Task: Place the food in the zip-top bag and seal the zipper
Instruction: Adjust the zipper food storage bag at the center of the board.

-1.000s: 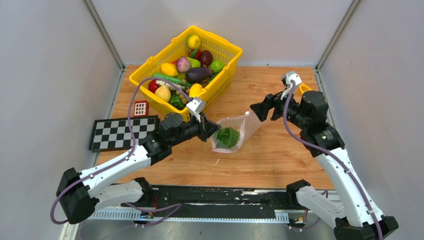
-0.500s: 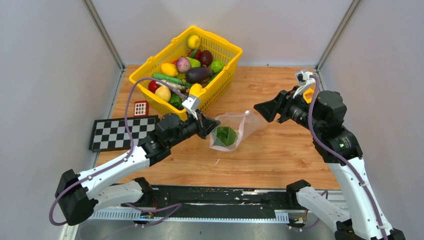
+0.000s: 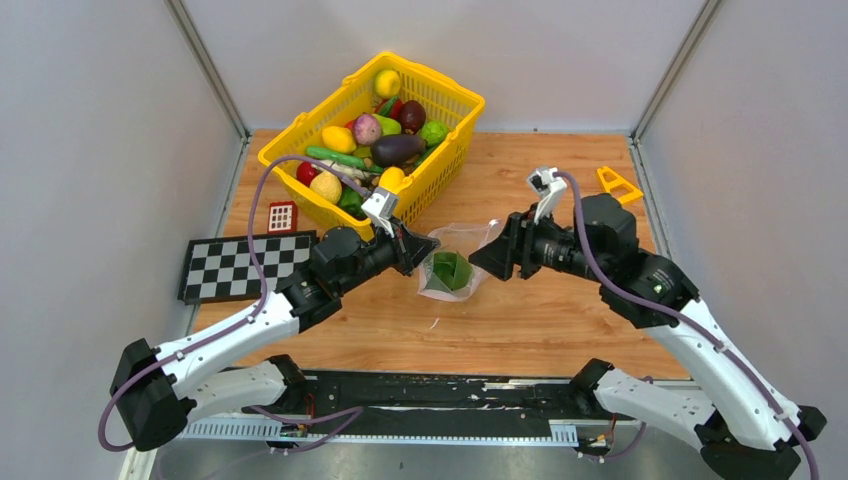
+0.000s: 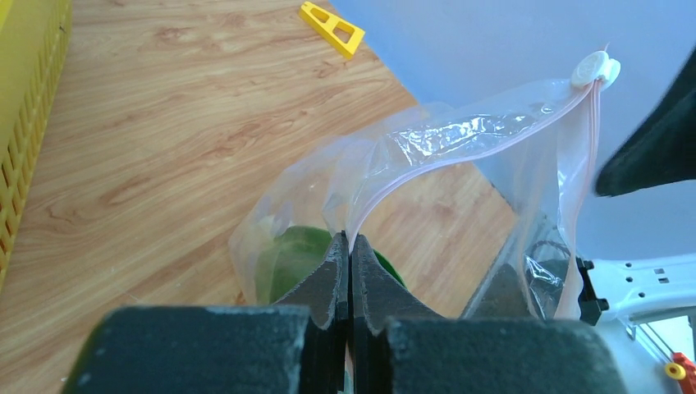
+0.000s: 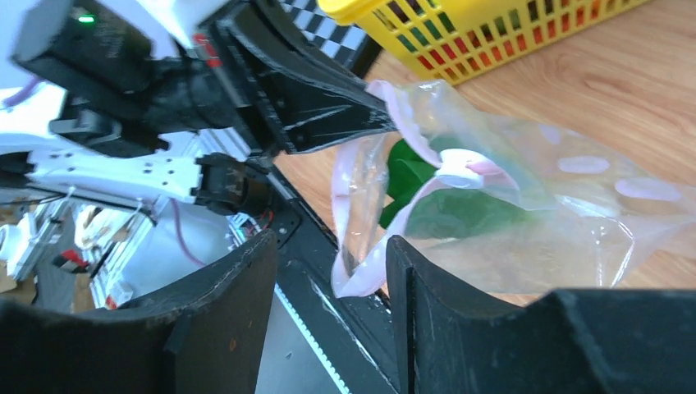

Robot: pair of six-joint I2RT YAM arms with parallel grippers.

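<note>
Now | left fingers (image 4: pixel 328 283) clamped on zipper (image 4: pixel 460 156) | right fingers (image 5: pixel 439 283) apart beside zip-top bag (image 3: pixel 466 240) | film limp, light, slippery; likely best pinched on stiffer zipper strip

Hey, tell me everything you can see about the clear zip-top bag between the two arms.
The zip-top bag is clear, crinkly plastic with a pale pink zipper strip along its mouth and a white slider tab at one end. The mouth gapes open, and one green food piece sits inside. The left gripper is shut on the mouth edge, holding it up; the right gripper is open close beside it.
</note>
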